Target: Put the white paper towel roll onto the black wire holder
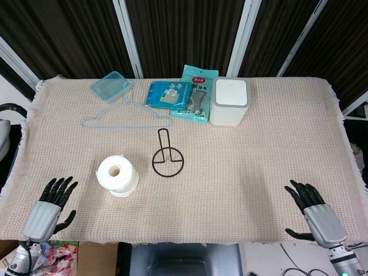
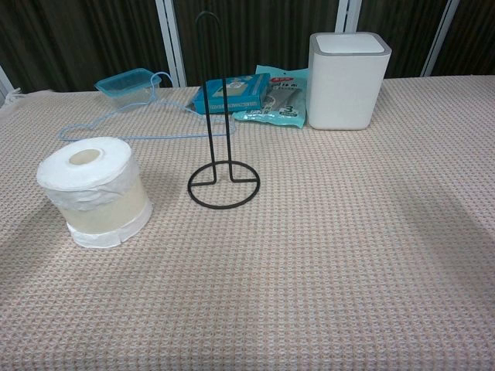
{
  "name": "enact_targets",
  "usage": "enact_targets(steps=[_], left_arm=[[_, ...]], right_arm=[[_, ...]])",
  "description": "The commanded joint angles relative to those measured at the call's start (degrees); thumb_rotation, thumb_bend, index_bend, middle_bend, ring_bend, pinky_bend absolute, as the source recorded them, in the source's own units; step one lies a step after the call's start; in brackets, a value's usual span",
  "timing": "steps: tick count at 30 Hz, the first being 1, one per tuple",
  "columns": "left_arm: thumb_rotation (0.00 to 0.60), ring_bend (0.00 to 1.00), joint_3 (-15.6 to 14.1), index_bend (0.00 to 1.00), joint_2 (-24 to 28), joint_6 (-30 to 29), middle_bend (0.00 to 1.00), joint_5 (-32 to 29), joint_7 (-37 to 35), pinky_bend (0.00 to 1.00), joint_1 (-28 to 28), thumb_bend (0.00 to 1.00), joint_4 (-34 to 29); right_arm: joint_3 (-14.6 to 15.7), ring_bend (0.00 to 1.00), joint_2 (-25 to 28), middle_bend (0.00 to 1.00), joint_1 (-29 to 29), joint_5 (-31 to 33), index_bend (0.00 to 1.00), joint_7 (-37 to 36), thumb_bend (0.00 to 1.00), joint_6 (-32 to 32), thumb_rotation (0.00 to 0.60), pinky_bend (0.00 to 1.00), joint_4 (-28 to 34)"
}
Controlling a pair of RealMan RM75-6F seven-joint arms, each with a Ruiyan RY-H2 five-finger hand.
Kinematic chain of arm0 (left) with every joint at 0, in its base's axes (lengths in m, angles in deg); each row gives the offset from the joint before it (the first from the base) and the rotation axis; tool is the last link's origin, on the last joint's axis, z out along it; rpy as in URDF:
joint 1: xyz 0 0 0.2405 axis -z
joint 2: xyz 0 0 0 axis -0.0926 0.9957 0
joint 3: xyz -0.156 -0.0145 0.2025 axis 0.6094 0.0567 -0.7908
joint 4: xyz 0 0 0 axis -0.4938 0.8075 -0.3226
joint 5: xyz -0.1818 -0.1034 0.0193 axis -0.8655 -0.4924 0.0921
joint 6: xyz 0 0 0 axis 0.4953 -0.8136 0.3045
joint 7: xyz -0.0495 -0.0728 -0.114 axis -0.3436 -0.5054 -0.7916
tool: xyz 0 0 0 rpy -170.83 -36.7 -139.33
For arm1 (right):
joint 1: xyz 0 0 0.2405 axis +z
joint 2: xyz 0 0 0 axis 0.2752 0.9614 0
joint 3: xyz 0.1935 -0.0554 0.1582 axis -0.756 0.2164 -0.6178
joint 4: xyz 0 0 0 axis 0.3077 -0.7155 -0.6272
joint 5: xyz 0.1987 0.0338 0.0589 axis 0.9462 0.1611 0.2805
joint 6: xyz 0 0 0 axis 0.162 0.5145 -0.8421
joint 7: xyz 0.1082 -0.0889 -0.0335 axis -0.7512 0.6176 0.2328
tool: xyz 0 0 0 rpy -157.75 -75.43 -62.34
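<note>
The white paper towel roll (image 1: 117,175) (image 2: 96,190) stands on end on the beige cloth, left of centre. Just to its right stands the black wire holder (image 1: 167,158) (image 2: 222,139), a ring base with an upright looped rod, bare. My left hand (image 1: 50,208) hovers at the near left edge, fingers spread, holding nothing, a short way below and left of the roll. At the near right edge my right hand (image 1: 315,211) is likewise spread and holds nothing. Neither hand shows in the chest view.
At the back lie a light blue wire hanger (image 1: 129,115), a teal lidded container (image 1: 110,85), two blue packets (image 1: 181,95) and a white square bin (image 1: 230,101). The cloth-covered table (image 1: 259,172) ends close in front of both hands.
</note>
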Motion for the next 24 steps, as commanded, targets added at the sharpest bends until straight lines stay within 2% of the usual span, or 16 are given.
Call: enact_targets(steps=[1, 4, 7, 8, 11, 14, 17, 24], left_arm=[[0.600, 0.00, -0.04, 0.00, -0.05, 0.06, 0.00, 0.10, -0.90, 0.06, 0.15, 0.40, 0.10], [0.600, 0.00, -0.23, 0.00, -0.08, 0.63, 0.00, 0.20, -4.37, 0.06, 0.71, 0.39, 0.33], [0.600, 0.00, 0.39, 0.00, -1.86, -0.15, 0.00, 0.39, -14.86, 0.06, 1.87, 0.37, 2.29], [0.600, 0.00, 1.15, 0.00, -3.47, -1.40, 0.00, 0.37, -21.06, 0.05, 2.38, 0.37, 3.93], [0.600, 0.00, 2.72, 0.00, -7.25, -2.65, 0.00, -0.84, -33.31, 0.01, 3.45, 0.35, 8.35], [0.600, 0.00, 3.37, 0.00, -9.68, -1.70, 0.00, -1.70, -40.61, 0.00, 4.79, 0.33, 10.63], [0.600, 0.00, 4.11, 0.00, -11.52, 0.74, 0.00, -2.83, -44.47, 0.00, 6.59, 0.32, 11.33], [0.600, 0.00, 5.99, 0.00, -16.95, 6.69, 0.00, -5.62, -43.75, 0.00, 10.42, 0.31, 15.23]], right_arm=[[0.03, 0.00, 0.02, 0.00, 0.02, -0.09, 0.00, -0.03, 0.14, 0.00, 0.600, 0.00, 0.04], [0.05, 0.00, 0.04, 0.00, 0.01, 0.01, 0.00, 0.05, 0.14, 0.07, 0.600, 0.00, 0.06], [0.06, 0.00, 0.10, 0.00, 0.00, -0.10, 0.00, -0.07, 0.14, -0.02, 0.600, 0.00, 0.06], [0.11, 0.00, 0.16, 0.00, -0.02, -0.12, 0.00, -0.18, 0.14, -0.02, 0.600, 0.00, 0.11], [0.01, 0.00, 0.31, 0.00, -0.13, -0.18, 0.00, -0.52, 0.14, -0.46, 0.600, 0.00, 0.15], [-0.07, 0.00, 0.30, 0.00, -0.10, -0.06, 0.00, -0.67, 0.14, -0.44, 0.600, 0.00, 0.15], [-0.05, 0.00, 0.12, 0.00, -0.01, 0.02, 0.00, -0.37, 0.14, -0.11, 0.600, 0.00, 0.11], [-0.39, 0.00, 0.22, 0.00, -0.04, 0.66, 0.00, -0.35, 0.14, -0.20, 0.600, 0.00, 0.29]])
